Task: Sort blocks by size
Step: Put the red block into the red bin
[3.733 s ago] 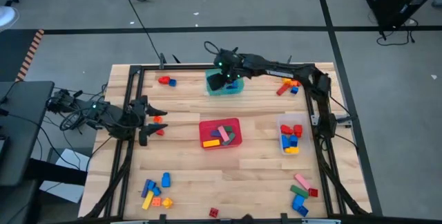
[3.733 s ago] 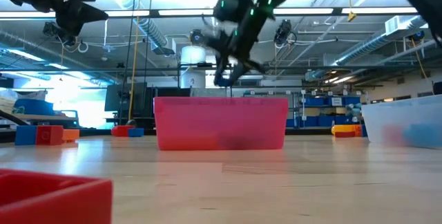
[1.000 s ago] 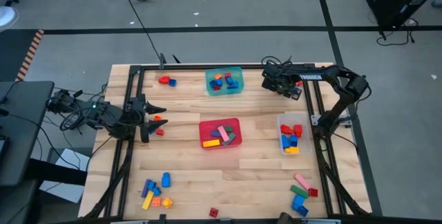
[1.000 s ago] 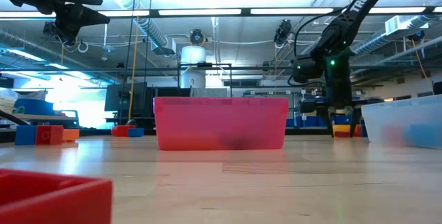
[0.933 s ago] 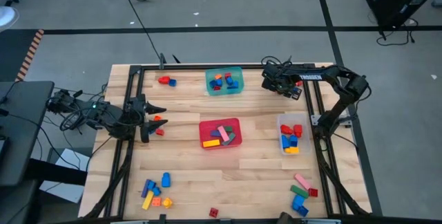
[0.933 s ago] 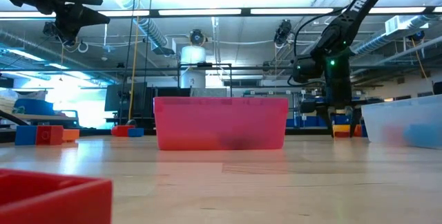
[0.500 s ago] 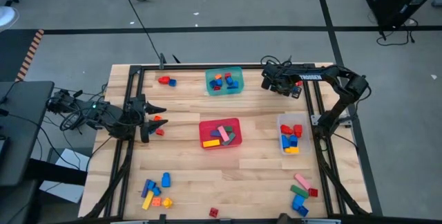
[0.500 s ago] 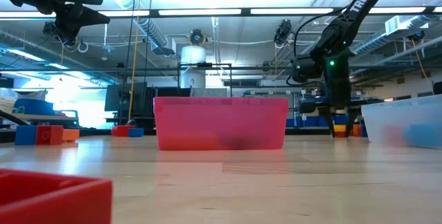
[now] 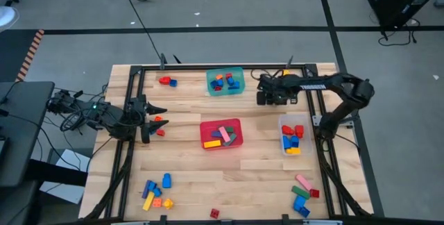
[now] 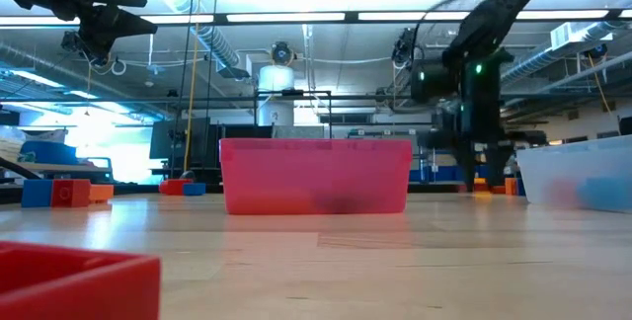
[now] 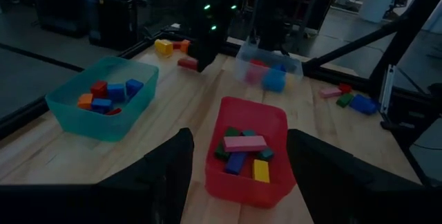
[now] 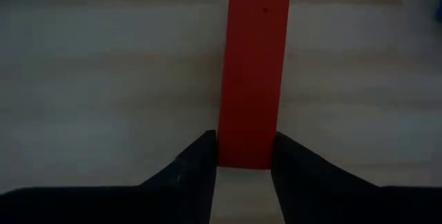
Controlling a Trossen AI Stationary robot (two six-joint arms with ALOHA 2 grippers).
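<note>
Right wrist view: long red block (image 12: 252,79) pinched between right gripper (image 12: 243,158) fingers, wooden table (image 12: 103,79) beneath; left gripper (image 11: 238,162) spread.

Right tool (image 12: 243,156) clamped; left tool (image 9: 148,120) spread, idle.

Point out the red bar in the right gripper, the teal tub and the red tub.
red bar (image 12: 252,79): right wrist view, middle of its top face.
right gripper (image 12: 243,163): right wrist view, between its fingertips.
teal tub (image 9: 241,76): high view, right rim.
red tub (image 9: 220,121): high view, far rim.
</note>
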